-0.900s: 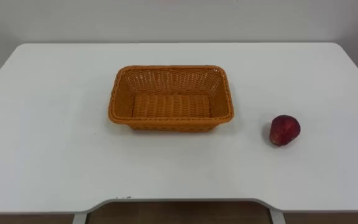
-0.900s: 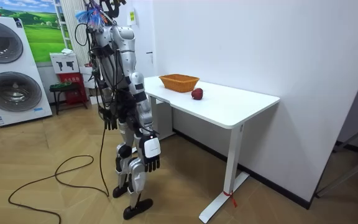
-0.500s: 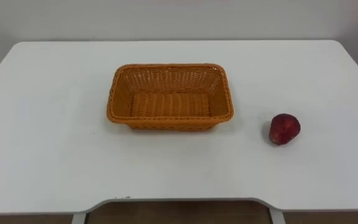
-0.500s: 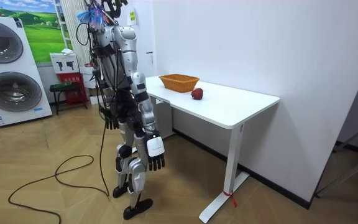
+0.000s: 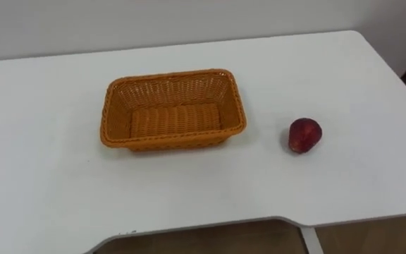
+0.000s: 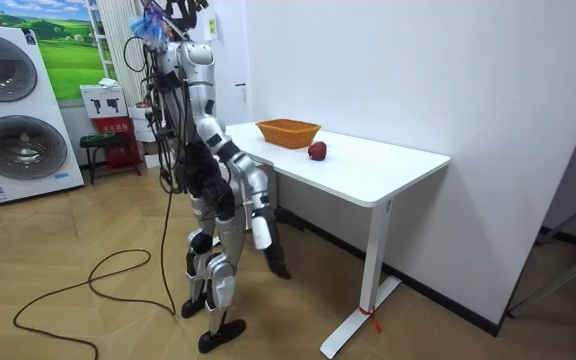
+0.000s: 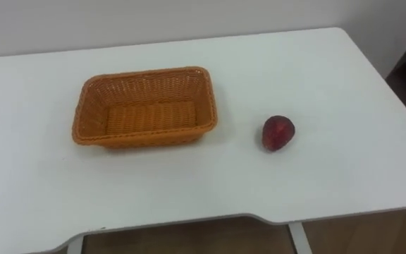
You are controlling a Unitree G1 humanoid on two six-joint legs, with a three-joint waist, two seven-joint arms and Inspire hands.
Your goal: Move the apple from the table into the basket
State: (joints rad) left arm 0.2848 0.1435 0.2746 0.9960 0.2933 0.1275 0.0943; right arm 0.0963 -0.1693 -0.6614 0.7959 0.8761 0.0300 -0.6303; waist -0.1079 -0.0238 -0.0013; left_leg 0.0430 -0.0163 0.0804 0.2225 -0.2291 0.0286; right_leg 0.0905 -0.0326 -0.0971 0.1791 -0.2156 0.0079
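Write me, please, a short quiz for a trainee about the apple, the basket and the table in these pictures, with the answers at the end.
1. True or false: the apple lies inside the basket.
2. Choose one. Seen from the robot, the apple is: A) to the left of the basket; B) to the right of the basket, apart from it; C) behind the basket, touching it.
3. Fill the gap: the apple and the basket both rest on the white ____.

Key: 1 false, as the basket is empty; 2 B; 3 table.
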